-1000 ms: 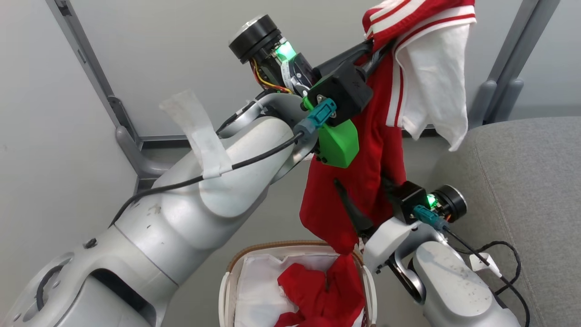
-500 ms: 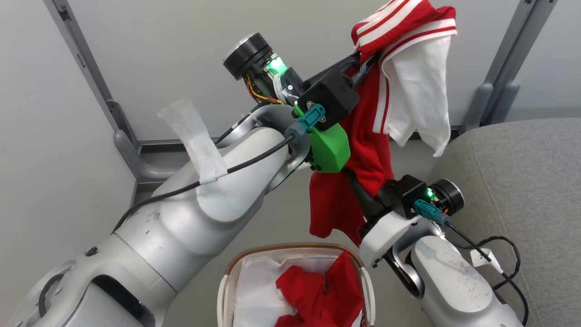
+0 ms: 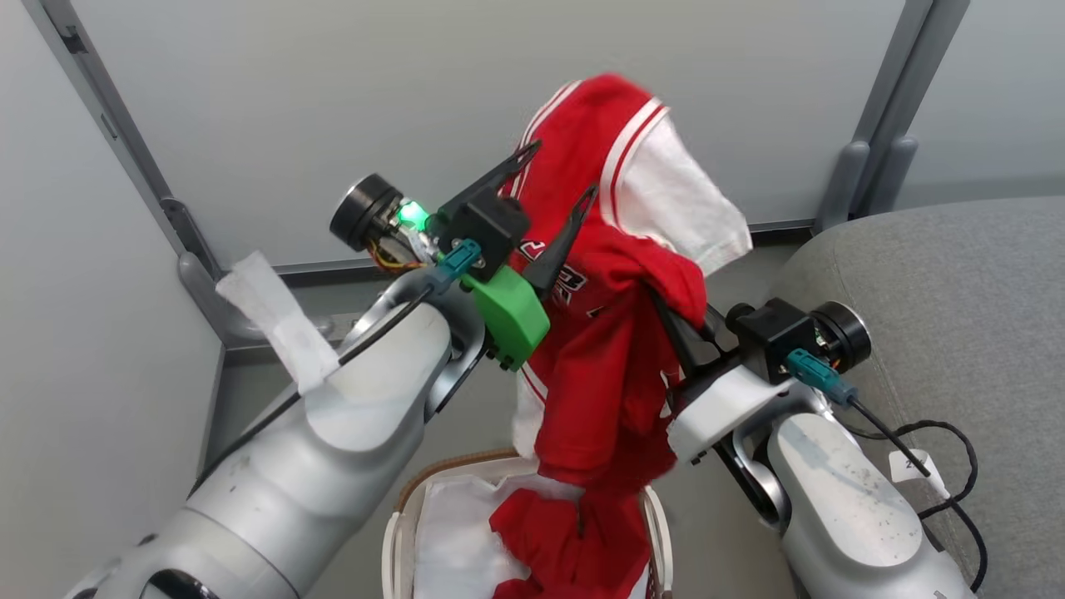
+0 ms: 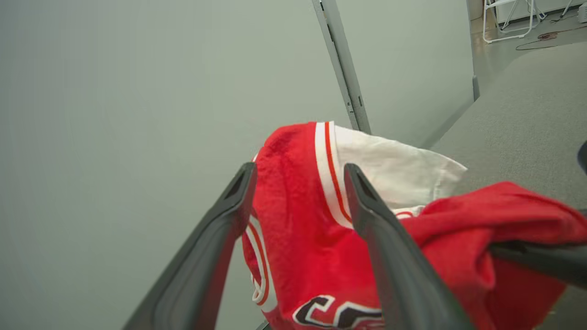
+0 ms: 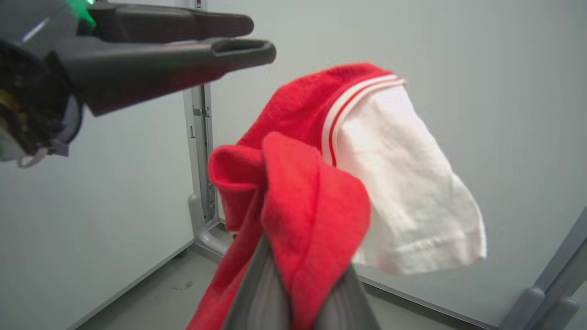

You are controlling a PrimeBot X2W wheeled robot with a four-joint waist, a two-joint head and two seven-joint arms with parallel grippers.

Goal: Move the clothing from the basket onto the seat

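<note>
A red jersey with white stripes, a white sleeve and dark lettering hangs in the air above the basket, its lower end reaching down into it. My right gripper is shut on a fold of this jersey, which bunches over the fingers. To the left my left gripper is open, its jaws spread beside the jersey with no grip on it. More red clothing lies in the basket on the white liner. The grey seat is at the right.
A pale wall panel with grey metal posts stands behind the arms. Black cables lie on the seat's near part beside my right forearm. Grey floor surrounds the basket.
My left gripper has let go of the jersey's top and opened. The jersey now hangs from the right gripper, which has risen. The head camera has shifted.
</note>
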